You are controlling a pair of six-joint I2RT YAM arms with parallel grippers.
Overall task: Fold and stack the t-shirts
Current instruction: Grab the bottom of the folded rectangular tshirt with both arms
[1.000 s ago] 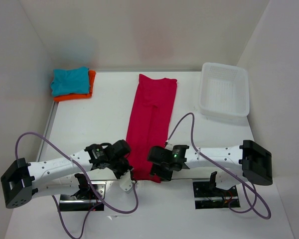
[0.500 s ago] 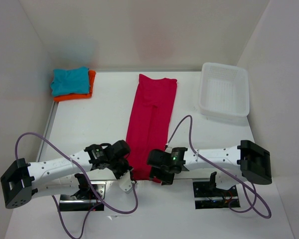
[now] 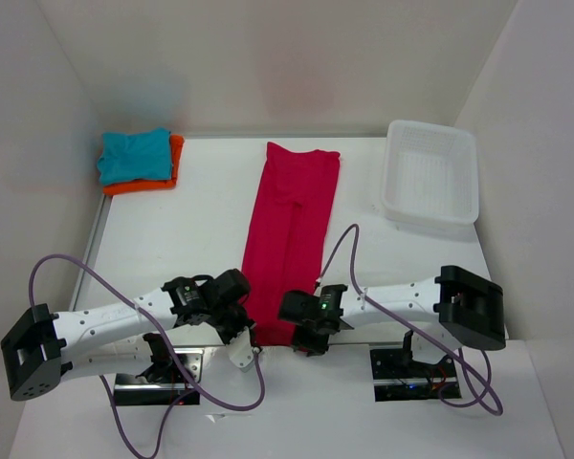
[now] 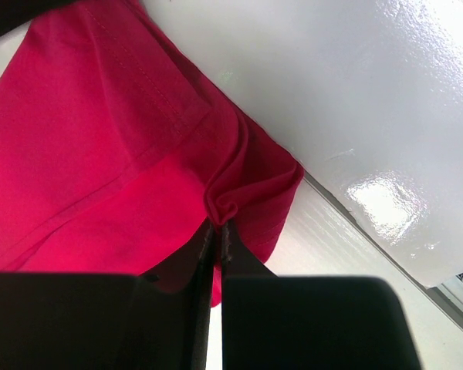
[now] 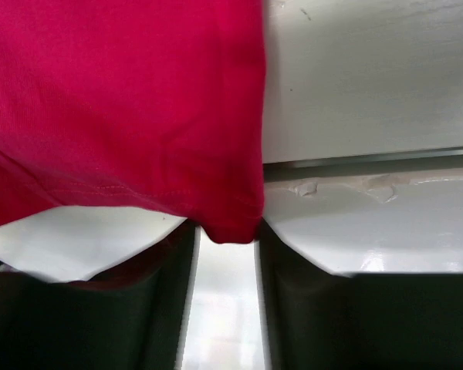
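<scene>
Where the long pink-red cotton t-shirt (image 3: 292,239), folded lengthwise into a narrow strip, reaches the near edge of the white table (image 3: 172,249), both grippers sit at its hem. The strip runs straight from the far middle of the table towards the arm bases, lying flat along most of its length.

The left gripper (image 4: 218,230) is at the near left corner of the strip. Its two black fingers are pressed together on a small puckered fold of the red cloth, and the fabric bunches into creases just above the tips.

The right gripper (image 5: 224,228) is at the near right corner. Its fingers stand apart with the stitched corner of the shirt hanging down into the gap between them. Whether either pad actually touches the cloth cannot be told.

Well apart from both grippers, at the far left corner of the table, the folded teal blue t-shirt (image 3: 134,155) lies on top of the folded bright orange t-shirt (image 3: 158,184). A white plastic mesh basket (image 3: 430,218) stands at the far right, clear of the red strip.
</scene>
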